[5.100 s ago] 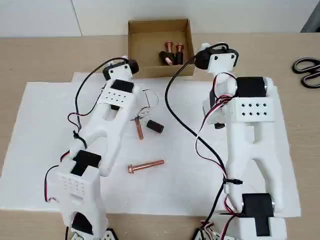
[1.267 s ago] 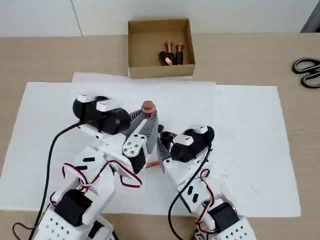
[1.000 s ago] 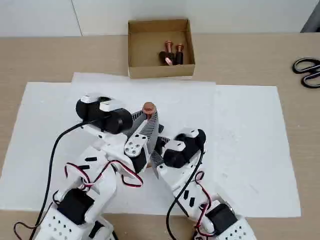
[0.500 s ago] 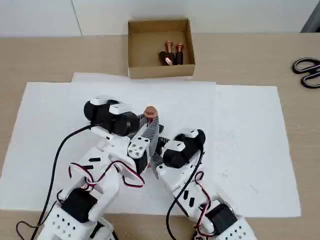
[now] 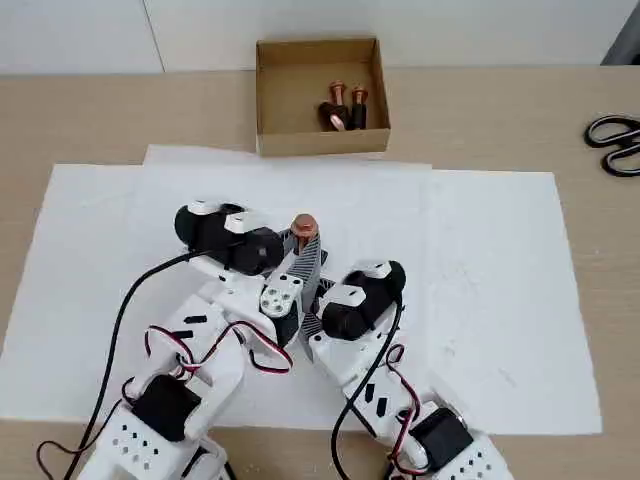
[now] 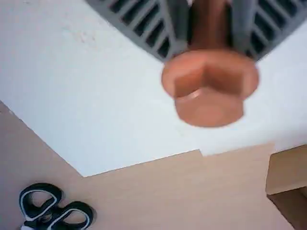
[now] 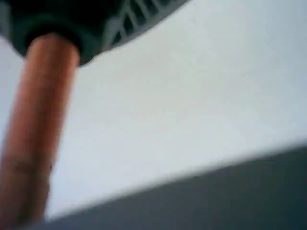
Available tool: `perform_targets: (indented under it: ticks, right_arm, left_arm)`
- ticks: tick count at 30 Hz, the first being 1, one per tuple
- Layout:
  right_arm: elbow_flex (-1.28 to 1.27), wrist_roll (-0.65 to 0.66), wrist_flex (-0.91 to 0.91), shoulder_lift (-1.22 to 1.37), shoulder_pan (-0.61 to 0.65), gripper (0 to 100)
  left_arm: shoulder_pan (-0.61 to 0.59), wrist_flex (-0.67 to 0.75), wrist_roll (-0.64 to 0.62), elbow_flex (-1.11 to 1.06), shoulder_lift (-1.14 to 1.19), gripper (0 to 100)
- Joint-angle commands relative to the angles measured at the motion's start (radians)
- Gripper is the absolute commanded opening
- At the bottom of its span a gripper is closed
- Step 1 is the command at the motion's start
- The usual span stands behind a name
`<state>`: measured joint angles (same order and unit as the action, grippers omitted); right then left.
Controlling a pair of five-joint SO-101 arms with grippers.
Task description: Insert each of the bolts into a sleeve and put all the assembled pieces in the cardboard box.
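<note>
A copper bolt [image 7: 41,129] runs along one side of the frame, its smooth shaft coming out of a dark round sleeve [image 7: 48,28] in the corner. A ribbed grey piece of the jaws lies just beside the sleeve. Behind them spreads white paper [image 7: 192,96]. A blurred dark grey band [image 7: 216,196] crosses the opposite corner; what it is cannot be told.
</note>
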<state>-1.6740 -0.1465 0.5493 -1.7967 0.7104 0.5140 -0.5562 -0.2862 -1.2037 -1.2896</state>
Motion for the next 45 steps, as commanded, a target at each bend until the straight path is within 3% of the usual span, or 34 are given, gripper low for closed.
perform_targets:
  ticks: [1,45]
  right_arm:
    - [-0.005,-0.006,-0.019,-0.016,0.007,0.4]
    - [-0.005,-0.005,-0.018,-0.016,0.004,0.4]
  left_arm:
    - [-0.006,0.012,0.005,0.005,-0.021,1]
    - [-0.041,-0.348,-0.002,0.007,-0.023,1]
